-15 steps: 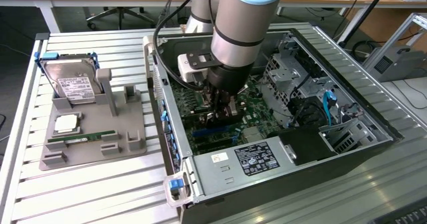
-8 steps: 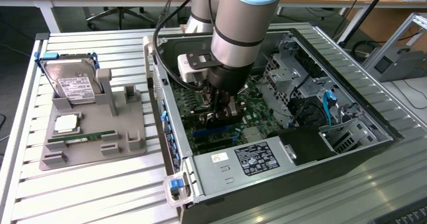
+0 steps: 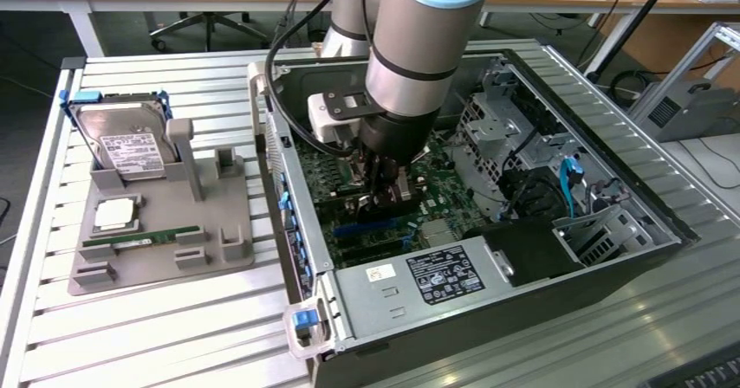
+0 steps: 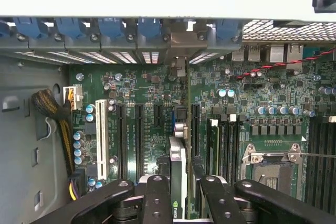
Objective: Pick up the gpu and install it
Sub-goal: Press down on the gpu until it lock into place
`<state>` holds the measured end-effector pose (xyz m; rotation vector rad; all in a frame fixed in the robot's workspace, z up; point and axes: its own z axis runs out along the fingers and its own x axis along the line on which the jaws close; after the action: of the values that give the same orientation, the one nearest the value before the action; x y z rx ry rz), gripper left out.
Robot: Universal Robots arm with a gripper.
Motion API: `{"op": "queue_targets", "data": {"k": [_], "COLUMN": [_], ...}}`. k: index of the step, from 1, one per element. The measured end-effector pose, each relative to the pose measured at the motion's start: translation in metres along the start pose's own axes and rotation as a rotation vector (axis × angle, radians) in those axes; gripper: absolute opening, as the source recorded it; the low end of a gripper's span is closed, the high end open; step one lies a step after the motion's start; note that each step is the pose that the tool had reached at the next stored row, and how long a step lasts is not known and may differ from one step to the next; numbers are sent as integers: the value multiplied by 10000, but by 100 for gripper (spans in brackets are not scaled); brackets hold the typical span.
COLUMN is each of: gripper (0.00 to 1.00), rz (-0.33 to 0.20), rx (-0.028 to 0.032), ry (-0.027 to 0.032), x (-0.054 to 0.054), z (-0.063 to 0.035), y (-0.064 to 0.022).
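Gripper (image 4: 181, 192) clamped on gpu (image 4: 178, 174) — edge-on over green motherboard (image 4: 147, 129), open case (image 3: 601, 232), slatted table (image 3: 151, 319)

Exterior view looks down obliquely from high on the open computer case (image 3: 647, 232). Wrist view faces straight down, close; both show its motherboard (image 4: 152, 98).

I have the arm (image 3: 411, 54) reaching steeply down from the far side, its wrist pointing almost straight down. My gripper (image 4: 181, 182) hangs vertically, with its black fingers (image 4: 157, 195) drawn partly together. They clamp the gpu (image 4: 178, 182) edge-on from both sides, one finger against each face, with the card upright between them.
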<state>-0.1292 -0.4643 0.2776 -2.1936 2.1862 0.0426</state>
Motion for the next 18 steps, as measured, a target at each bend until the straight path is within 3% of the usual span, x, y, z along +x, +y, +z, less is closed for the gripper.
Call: {"op": "queue_targets", "data": {"k": [4,12,14,18], "gripper": [27,27,27,27], "rz": [16,41,60,68], "rx": [-75,-286,-369,-395], "ry": [1,3,6,9], "x": [1,12,12,12], "z": [-1,0,2,8], "y": [-1,0,-1,0]}}
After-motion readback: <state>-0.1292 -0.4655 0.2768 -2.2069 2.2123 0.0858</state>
